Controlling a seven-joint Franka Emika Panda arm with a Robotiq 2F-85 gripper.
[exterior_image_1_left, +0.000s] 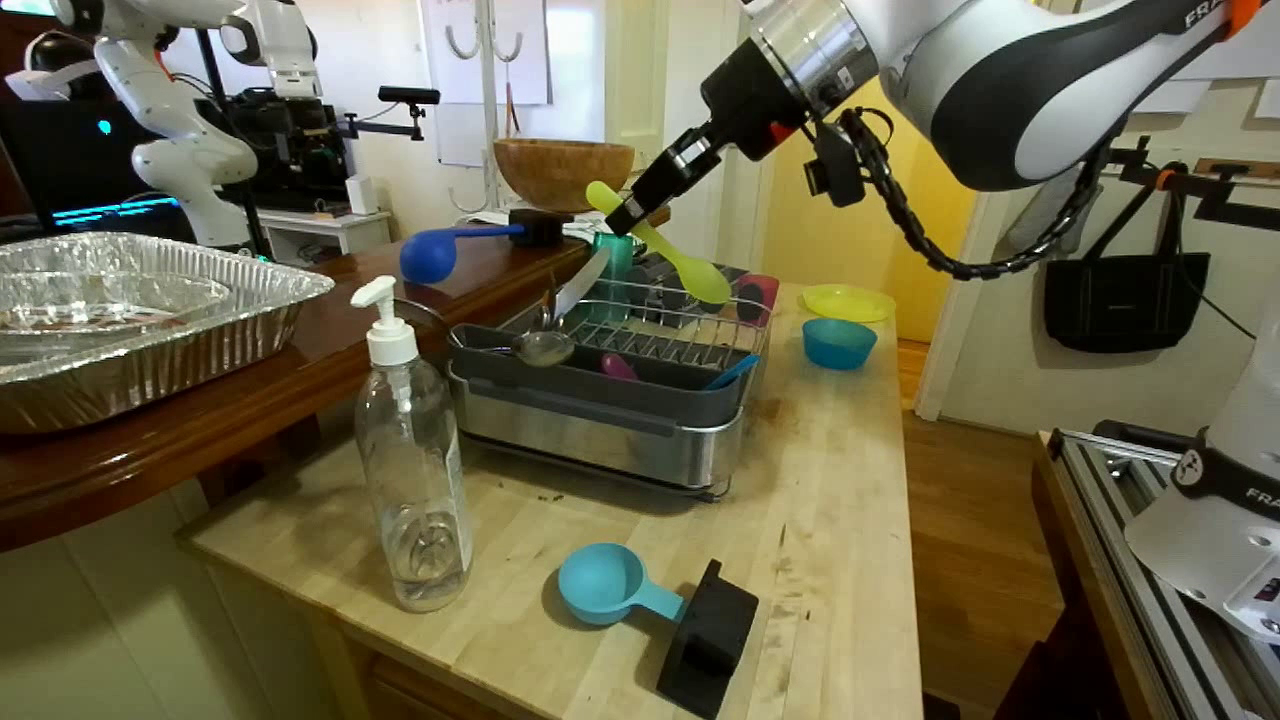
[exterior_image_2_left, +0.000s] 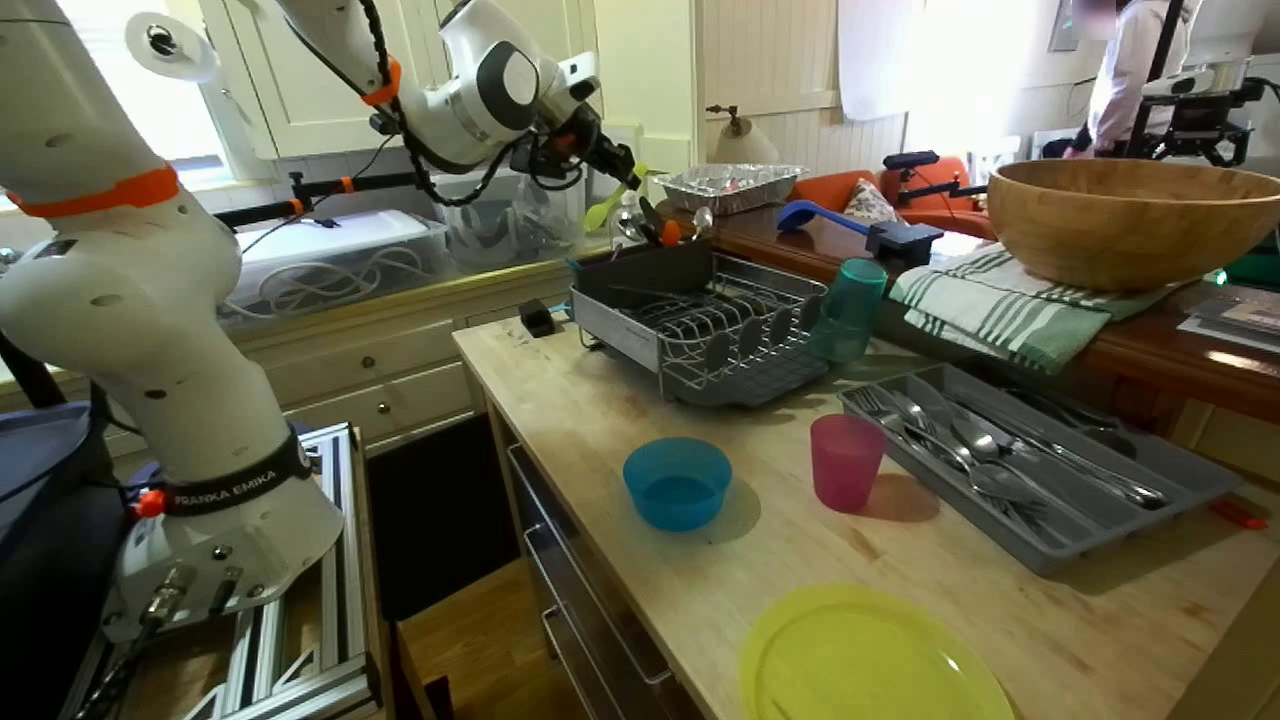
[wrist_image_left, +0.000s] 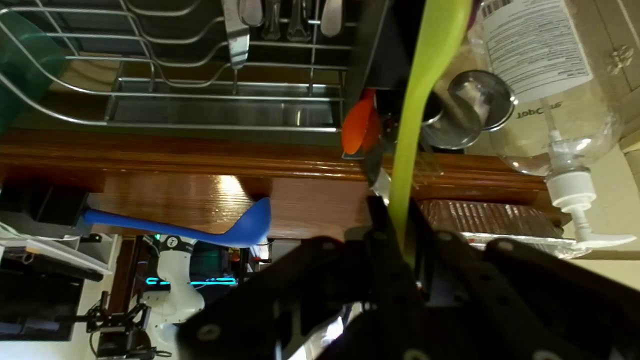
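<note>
- Wooden surface (exterior_image_1_left: 820, 520) under the dish rack (exterior_image_1_left: 600, 450)
- Lime spoon (exterior_image_1_left: 703, 281), tilted in the air near the rack
- My fingers (exterior_image_1_left: 650, 190) grip its slim handle; knocking the rack could, I suspect, twist it loose

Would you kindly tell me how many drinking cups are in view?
2: a teal cup at the dish rack and a pink cup beside the cutlery tray; others may be hidden.
</note>
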